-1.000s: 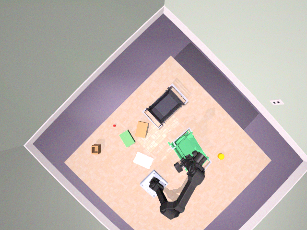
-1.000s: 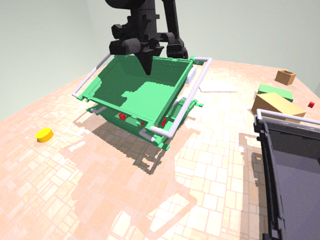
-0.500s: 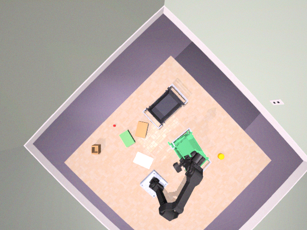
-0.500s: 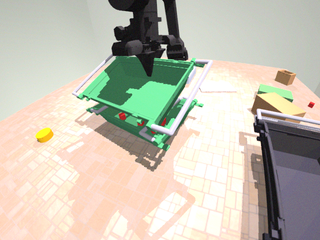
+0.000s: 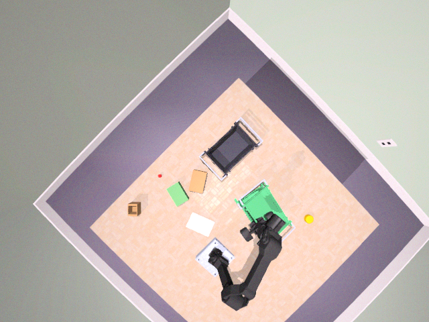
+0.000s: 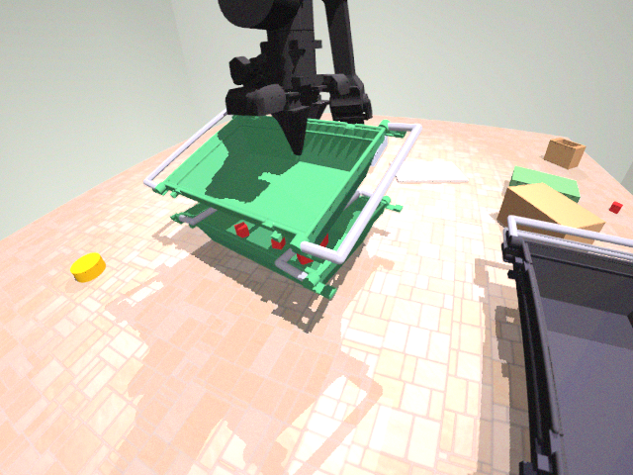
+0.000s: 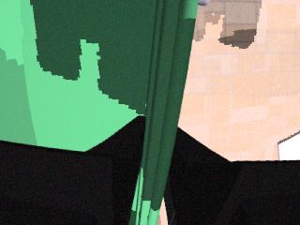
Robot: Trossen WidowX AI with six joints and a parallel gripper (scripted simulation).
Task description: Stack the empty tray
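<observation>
The pincer (image 5: 262,231) (image 6: 298,153) (image 7: 150,124) is closed down to a narrow gap, with the long rim of the empty green tray (image 5: 265,206) (image 6: 302,196) (image 7: 61,108) clamped between its fingers. Because it is gripped on one side only, the tray is tilted, its far side lower. It is held over the loaded green tray (image 6: 225,242), whose bars (image 6: 291,261) are swung inward, presumably as supports keeping it above the red blocks (image 6: 241,230). Levelling seems needed before release.

The upper tray (image 5: 265,204) (image 6: 286,189) (image 7: 112,127) looks like smooth, perhaps matt plastic.
</observation>
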